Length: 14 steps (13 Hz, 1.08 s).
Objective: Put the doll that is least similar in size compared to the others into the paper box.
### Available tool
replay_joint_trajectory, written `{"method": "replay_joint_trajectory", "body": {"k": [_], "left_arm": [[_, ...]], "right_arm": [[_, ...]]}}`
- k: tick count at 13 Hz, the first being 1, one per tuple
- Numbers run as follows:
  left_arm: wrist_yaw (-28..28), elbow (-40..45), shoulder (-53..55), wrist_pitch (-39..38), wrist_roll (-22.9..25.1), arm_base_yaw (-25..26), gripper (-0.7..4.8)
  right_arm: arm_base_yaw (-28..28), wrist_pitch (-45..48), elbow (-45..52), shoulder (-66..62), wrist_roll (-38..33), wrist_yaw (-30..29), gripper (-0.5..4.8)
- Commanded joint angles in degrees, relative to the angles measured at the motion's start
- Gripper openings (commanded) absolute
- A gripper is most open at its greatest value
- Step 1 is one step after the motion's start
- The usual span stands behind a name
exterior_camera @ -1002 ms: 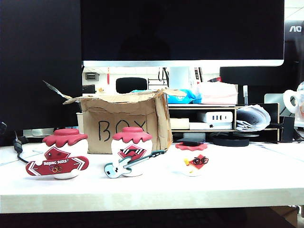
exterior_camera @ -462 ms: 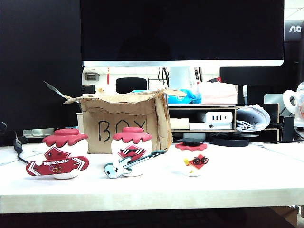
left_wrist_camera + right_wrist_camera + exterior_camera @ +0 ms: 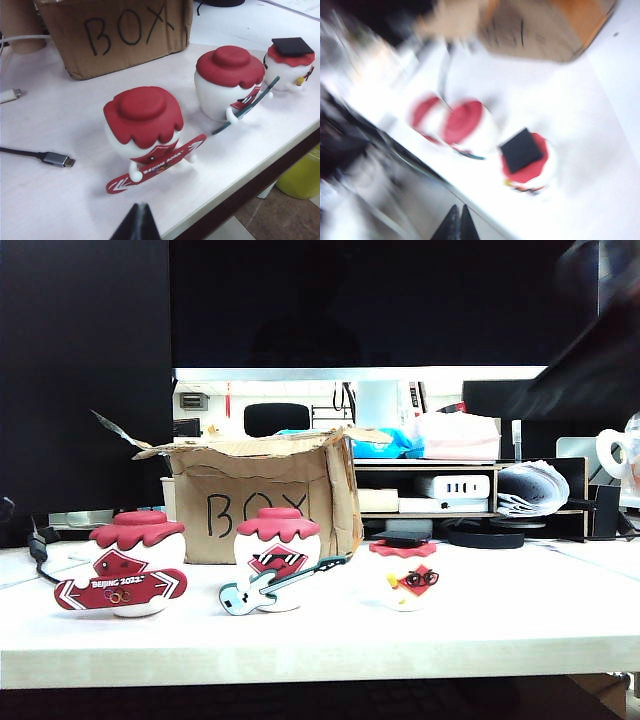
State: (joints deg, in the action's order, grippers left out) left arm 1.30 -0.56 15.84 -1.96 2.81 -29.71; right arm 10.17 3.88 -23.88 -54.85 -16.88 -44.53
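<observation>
Looking across the white table [image 3: 520,625], I see the doll [image 3: 409,577] standing right of the guitar doll [image 3: 277,560] and snowboard doll [image 3: 130,563], in front of the paper box [image 3: 262,498]. My right gripper [image 3: 456,223] has its jaws together, empty, high to the right of the doll. The left gripper [image 3: 136,223] is also closed, near the snowboard doll.

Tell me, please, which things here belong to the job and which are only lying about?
Job: smallest doll; paper box; right gripper, shut high to the right of the dolls.

Lying about: snowboard doll; guitar doll; USB cable; left gripper, shut, near table edge.
</observation>
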Motion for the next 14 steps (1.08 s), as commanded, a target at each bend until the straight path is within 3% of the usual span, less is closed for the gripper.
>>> {"method": "replay_joint_trajectory", "body": {"k": [1, 2, 3, 4, 7, 9, 14], "left_arm": [[0.0, -0.1, 0.0, 0.7, 0.0, 0.1, -0.05], [0.0, -0.1, 0.0, 0.8, 0.0, 0.1, -0.05], [0.0, -0.1, 0.0, 0.7, 0.0, 0.1, -0.05], [0.0, -0.1, 0.0, 0.8, 0.0, 0.1, -0.05], [0.0, -0.1, 0.0, 0.7, 0.0, 0.1, -0.05], [0.0, -0.1, 0.0, 0.8, 0.0, 0.1, -0.05], [0.0, -0.1, 0.0, 0.8, 0.0, 0.1, -0.05]], "right_arm": [[6.8, 1.0, -2.9, -7.8, 11.2, 6.9, 0.09], [10.1, 1.1, -3.6, -9.9, 11.4, 13.7, 1.89], [13.4, 1.1, -4.0, -10.9, 11.6, 21.9, 4.79], [16.2, 1.1, -4.2, -11.4, 12.6, 27.9, 4.79], [21.1, 2.7, -4.5, -14.0, 12.6, 33.1, 4.79], [23.5, 6.3, -4.5, -16.7, 12.6, 41.4, 4.79], [24.0, 10.8, -8.7, -27.2, 12.4, 40.3, 4.79]]}}
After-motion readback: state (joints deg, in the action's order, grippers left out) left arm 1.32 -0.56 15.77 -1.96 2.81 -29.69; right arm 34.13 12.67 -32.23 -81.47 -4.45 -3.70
